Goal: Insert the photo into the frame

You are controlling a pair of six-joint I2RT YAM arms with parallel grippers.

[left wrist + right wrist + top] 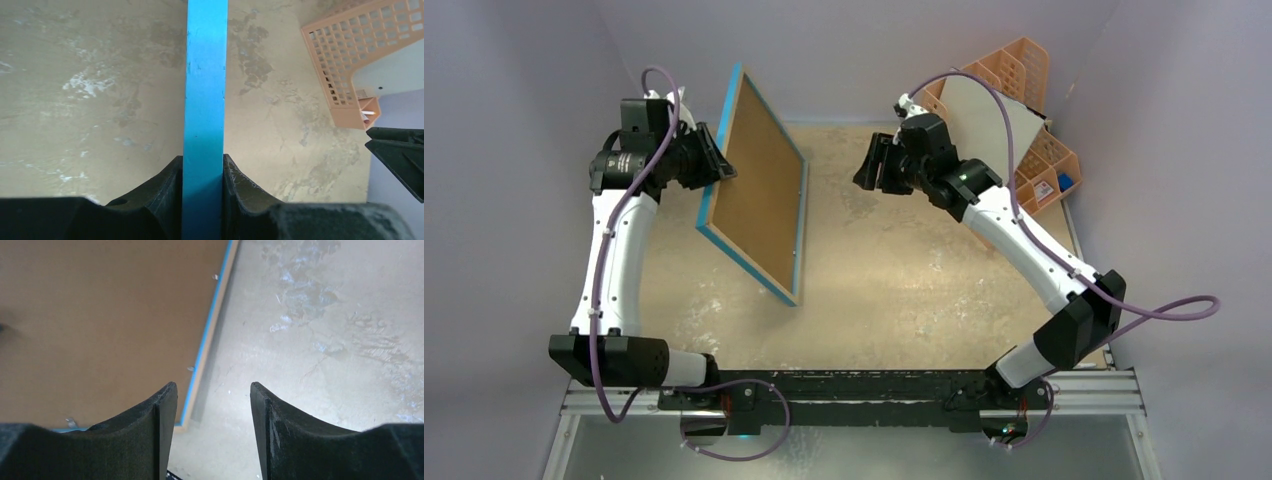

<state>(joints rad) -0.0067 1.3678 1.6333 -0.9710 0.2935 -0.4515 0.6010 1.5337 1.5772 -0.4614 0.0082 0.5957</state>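
Note:
The frame (746, 262) has a bright blue rim and is tilted up on edge at the left of the table, its back facing right. The brown hardboard backing (759, 190) sits in that back. My left gripper (714, 165) is shut on the frame's upper left edge; the left wrist view shows the blue edge (205, 90) clamped between the fingers of that gripper (202, 160). My right gripper (874, 165) is open and empty, a short way right of the frame. In the right wrist view that gripper (212, 387) hovers by the frame's corner (210, 325). The photo is not in view.
An orange lattice organiser (1034, 120) stands at the back right corner, with a plain grey-white board (989, 115) leaning in it; it also shows in the left wrist view (345, 60). Small metal tabs (190, 368) line the backing's edge. Grey walls enclose the table.

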